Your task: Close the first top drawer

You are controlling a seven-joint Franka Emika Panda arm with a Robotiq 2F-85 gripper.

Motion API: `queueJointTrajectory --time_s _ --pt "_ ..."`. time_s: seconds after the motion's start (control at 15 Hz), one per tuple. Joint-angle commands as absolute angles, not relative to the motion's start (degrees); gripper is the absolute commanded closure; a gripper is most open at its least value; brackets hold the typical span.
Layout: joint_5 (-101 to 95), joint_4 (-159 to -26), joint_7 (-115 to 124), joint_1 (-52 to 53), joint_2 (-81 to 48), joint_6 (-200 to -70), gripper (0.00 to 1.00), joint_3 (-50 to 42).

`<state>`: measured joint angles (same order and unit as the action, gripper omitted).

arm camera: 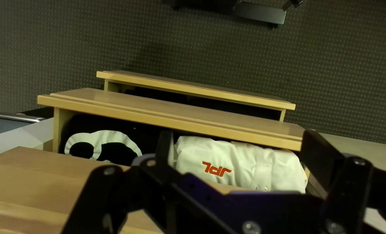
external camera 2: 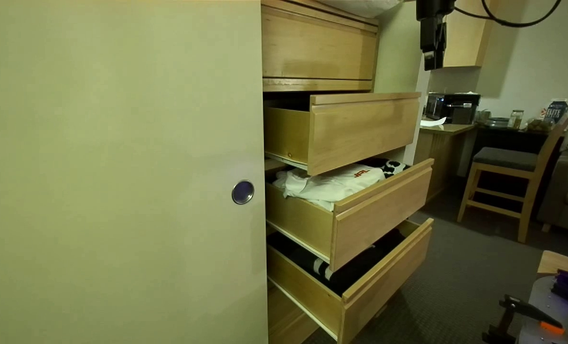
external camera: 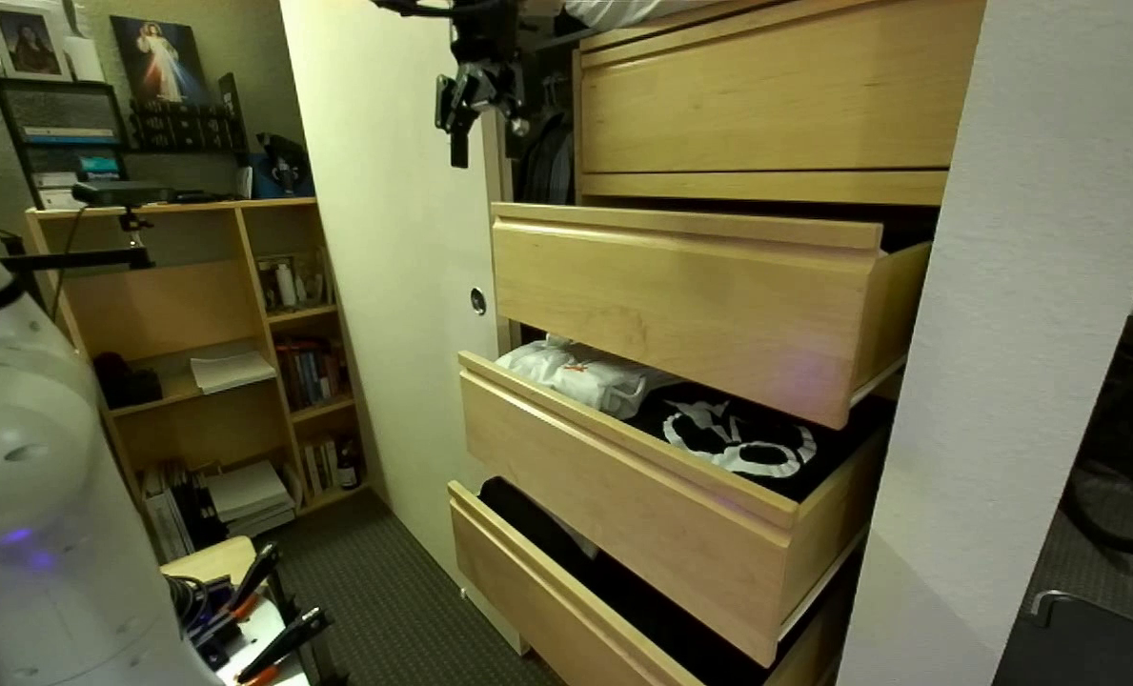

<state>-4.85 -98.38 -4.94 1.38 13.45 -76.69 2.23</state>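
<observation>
I'm holding the gripper (arm camera: 238,146) spread and empty, higher than the shirt (arm camera: 244,161), while the top drawer (external camera: 680,305) is jutting out above that shirt, and I'm fearing a jam should I be pushing it off-centre and skewing it.

one top drawer (external camera: 671,295), one middle drawer (external camera: 623,505) and one lower drawer (external camera: 518,586) make three pulled out; above them is one wooden panel (external camera: 766,105), beside them one pale door (external camera 2: 121,167) with one round pull (external camera 2: 243,192); then one arm (external camera: 51,495), one gripper (arm camera: 238,143) with two fingers (arm camera: 164,148), one white shirt (arm camera: 218,156) with three red letters (arm camera: 215,170), two clamps (external camera: 285,644), one wooden chair (external camera 2: 506,158) and one bookcase (external camera: 175,310) (its books (external camera: 311,372) are too small to count)
</observation>
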Motion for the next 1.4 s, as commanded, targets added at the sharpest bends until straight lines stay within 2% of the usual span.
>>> queueJointTrajectory --time_s 0.0,0.6,1.2,1.33 --pt "-5.59 -109.15 -4.58 2.29 19.73 -83.54 0.00 2.53" --pt "-5.28 -121.85 -3.55 3.68 23.27 -94.72 0.00 3.53" --pt "-4.68 -124.97 -1.96 3.55 22.10 -98.56 0.00 3.82" --pt "-5.25 -123.34 -0.56 3.21 21.03 -95.71 0.00 4.10"
